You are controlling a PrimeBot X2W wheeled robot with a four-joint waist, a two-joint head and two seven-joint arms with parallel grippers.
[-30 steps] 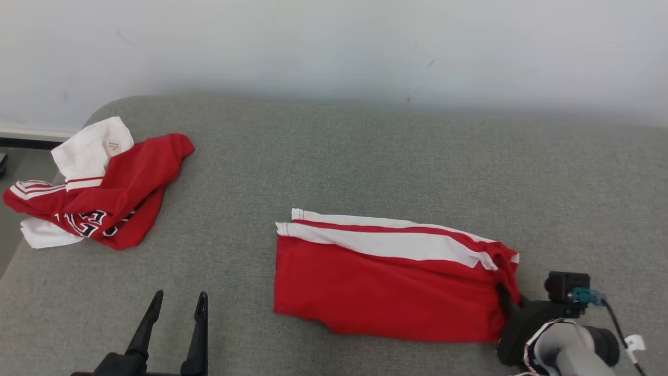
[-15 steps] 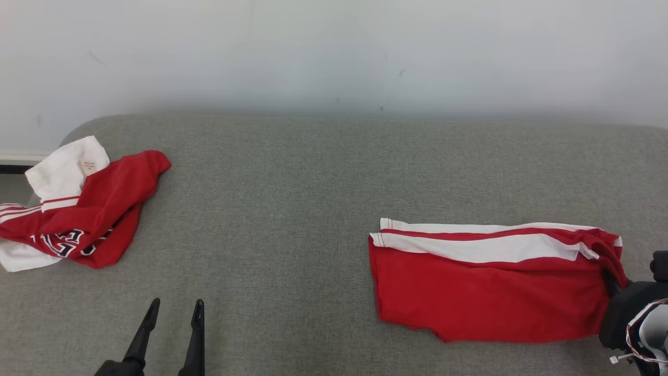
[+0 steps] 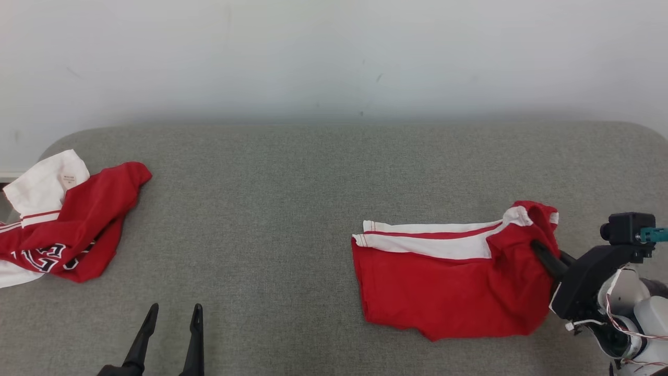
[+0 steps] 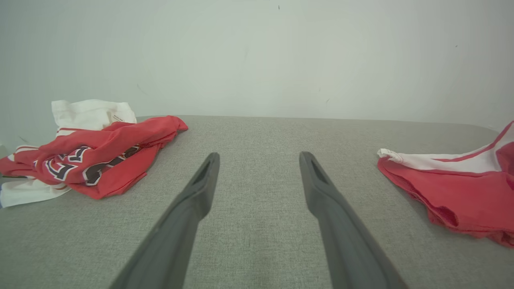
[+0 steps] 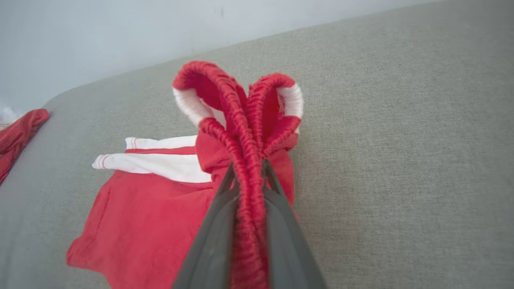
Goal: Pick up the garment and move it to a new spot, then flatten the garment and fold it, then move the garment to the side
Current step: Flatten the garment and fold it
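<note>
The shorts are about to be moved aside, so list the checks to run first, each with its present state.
1. Grip: right hand shut on the waistband of the shorts: ok.
2. All folded layers caught in that grip: ok.
3. Fold lying flat: not ok, the gripped end is bunched and lifted.
4. Idle left hand open, apart from any cloth: ok.
5. Gap between the shorts and the crumpled jersey: ok.

L fingers (image 4: 190, 208): 2 long dark-grey blades, tapered, slot nr each tip | R fingers (image 5: 213, 249): same dark grey, slim | R wrist (image 3: 589, 282): black angular housing | cam block (image 3: 626, 228): small black box w/ teal plug (image 3: 653, 235) | forearm (image 3: 652, 313): pale grey-white, rounded | wires (image 3: 611, 315): thin red/white, loose loops
</note>
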